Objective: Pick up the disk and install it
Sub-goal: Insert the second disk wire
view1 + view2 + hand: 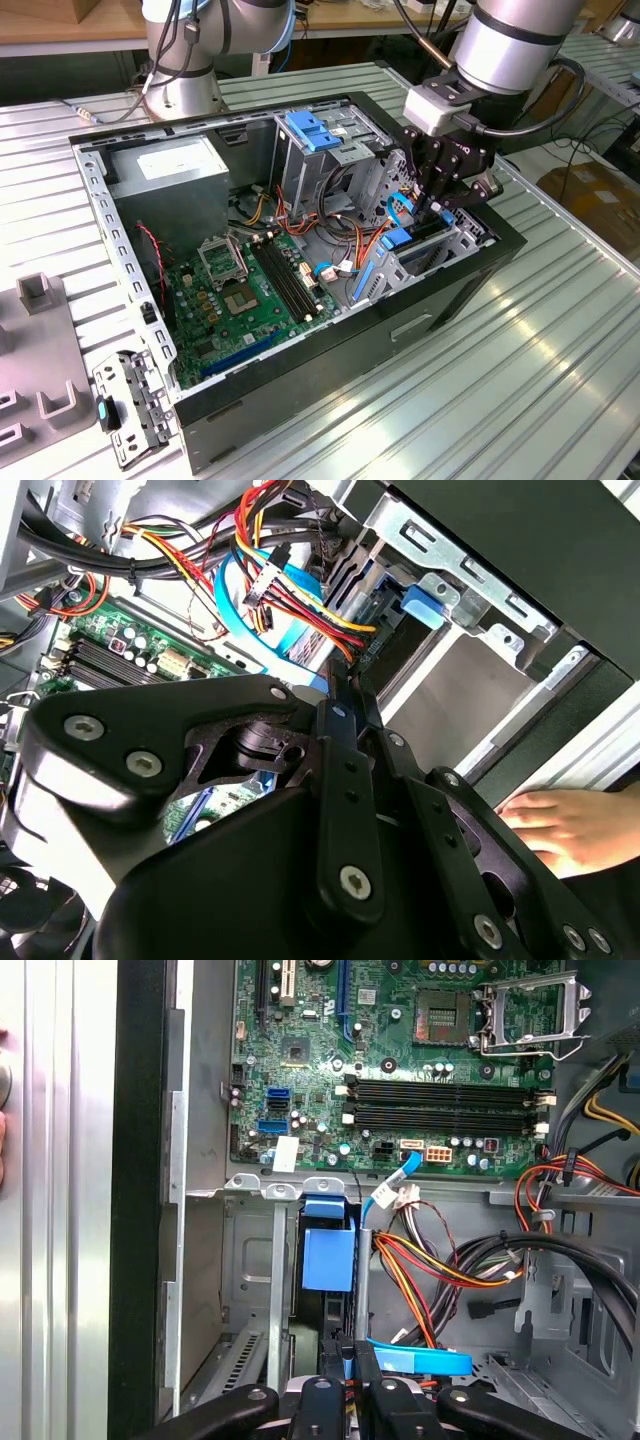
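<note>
The disk (400, 240) stands on edge in the metal drive bay (462, 232), at the case's front corner on the exterior view's right. Its blue carrier rail shows there. In the first wrist view the blue carrier end of the disk (328, 1258) sits down in the bay slot. My gripper (432, 208) reaches straight down into that bay from above. The black fingers are drawn close together on the disk's upper edge in both wrist views, gripper (347, 1358) and gripper (338, 698). A strip of blue shows between the fingers. The disk's label is hidden.
Coloured cables (375, 215) and a blue data cable (420, 1360) crowd the bay's inner side. The motherboard (255, 285), power-supply box (165, 170) and tall cage with a blue latch (315, 130) fill the case. A person's hand (560, 825) rests outside the case wall. Grey fixtures (40, 350) lie at the exterior view's left.
</note>
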Robot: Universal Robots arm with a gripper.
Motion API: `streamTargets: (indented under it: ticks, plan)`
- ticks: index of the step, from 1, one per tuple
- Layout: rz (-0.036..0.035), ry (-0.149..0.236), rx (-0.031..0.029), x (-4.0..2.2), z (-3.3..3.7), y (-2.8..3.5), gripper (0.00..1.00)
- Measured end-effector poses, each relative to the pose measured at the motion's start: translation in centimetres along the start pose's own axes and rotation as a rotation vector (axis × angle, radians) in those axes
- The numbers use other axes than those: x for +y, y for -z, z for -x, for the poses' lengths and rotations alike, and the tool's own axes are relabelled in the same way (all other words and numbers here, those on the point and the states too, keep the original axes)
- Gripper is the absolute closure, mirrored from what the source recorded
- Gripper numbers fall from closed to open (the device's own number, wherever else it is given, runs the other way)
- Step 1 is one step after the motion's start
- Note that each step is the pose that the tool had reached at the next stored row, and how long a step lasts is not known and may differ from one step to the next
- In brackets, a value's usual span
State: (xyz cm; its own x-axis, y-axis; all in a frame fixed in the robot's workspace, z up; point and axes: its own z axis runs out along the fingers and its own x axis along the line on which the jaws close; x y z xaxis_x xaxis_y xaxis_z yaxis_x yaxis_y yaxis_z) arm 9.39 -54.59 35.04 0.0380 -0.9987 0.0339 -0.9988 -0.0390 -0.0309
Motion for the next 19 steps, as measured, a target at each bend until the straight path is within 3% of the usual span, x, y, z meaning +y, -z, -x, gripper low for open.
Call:
streamTargets:
  ticks: [3,8,10,19]
  plan:
    - [0.0,0.0,-0.0006,-0.02,-0.16,-0.01,0.84]
    - [0.0001,-0.015,-0.0094,-0.08,-0.39,-0.04,0.84]
    - [0.0005,-0.032,-0.0101,-0.09,-0.4,-0.07,0.84]
    - [0.0005,-0.034,-0.0142,-0.2,-0.4,-0.28,0.84]
